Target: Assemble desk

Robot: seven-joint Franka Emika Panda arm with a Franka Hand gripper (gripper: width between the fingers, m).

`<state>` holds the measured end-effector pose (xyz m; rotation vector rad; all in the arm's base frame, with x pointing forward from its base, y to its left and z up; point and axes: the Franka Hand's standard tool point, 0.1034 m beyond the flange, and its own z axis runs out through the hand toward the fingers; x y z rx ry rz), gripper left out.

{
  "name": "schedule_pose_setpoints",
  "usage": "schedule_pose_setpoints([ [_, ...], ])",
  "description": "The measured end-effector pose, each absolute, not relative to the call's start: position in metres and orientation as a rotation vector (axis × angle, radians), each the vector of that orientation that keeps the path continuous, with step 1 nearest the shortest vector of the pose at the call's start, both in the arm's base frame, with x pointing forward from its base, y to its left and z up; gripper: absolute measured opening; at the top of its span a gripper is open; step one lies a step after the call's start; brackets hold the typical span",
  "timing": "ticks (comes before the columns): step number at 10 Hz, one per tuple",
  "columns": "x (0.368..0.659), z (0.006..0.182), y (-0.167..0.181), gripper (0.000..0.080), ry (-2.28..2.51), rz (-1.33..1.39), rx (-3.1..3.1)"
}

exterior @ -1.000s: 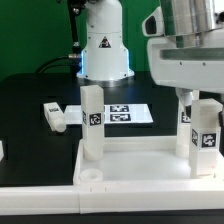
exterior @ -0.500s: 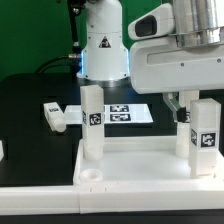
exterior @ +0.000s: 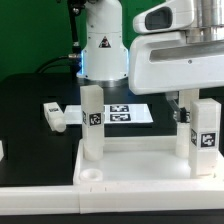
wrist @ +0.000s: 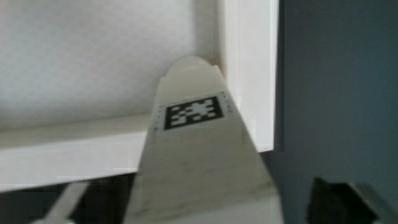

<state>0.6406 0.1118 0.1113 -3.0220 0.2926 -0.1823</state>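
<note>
The white desk panel (exterior: 130,160) lies flat in front, and its raised rim (wrist: 240,70) also shows in the wrist view. Three tagged legs stand upright in its corner sockets, one at the exterior view's left (exterior: 92,122) and two at the right (exterior: 206,135). My gripper (exterior: 193,108) hangs over the nearer right leg. In the wrist view this leg (wrist: 196,150) stands between my gripper's (wrist: 205,205) dark fingers (wrist: 347,200). A gap still shows beside one finger, so the jaws stand open around the leg. Another loose leg (exterior: 54,115) lies on the black table.
The marker board (exterior: 128,113) lies on the black table behind the panel. The robot's white base (exterior: 103,45) stands at the back. A further white piece (exterior: 2,150) shows at the left edge. An empty round socket (exterior: 90,174) sits at the panel's front left corner.
My hand has turned in place and now sits squarely over the nearer right leg. All three upright legs and the loose leg have stayed put.
</note>
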Motion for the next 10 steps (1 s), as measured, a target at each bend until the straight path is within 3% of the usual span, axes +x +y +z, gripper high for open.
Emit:
schedule_pose_setpoints([
  [1,0.6405,0.1113,0.1122,0.0308,0.406,-0.175,-3.005],
  [2,0.6404,0.1115,0.1092,0.0289,0.562,-0.146,-2.985],
  [7,0.6359,0.108,0.1109,0.0289,1.868,-0.077,-2.314],
  [10,0.6354,0.1082,0.111,0.0289,1.854,-0.067,-2.324],
])
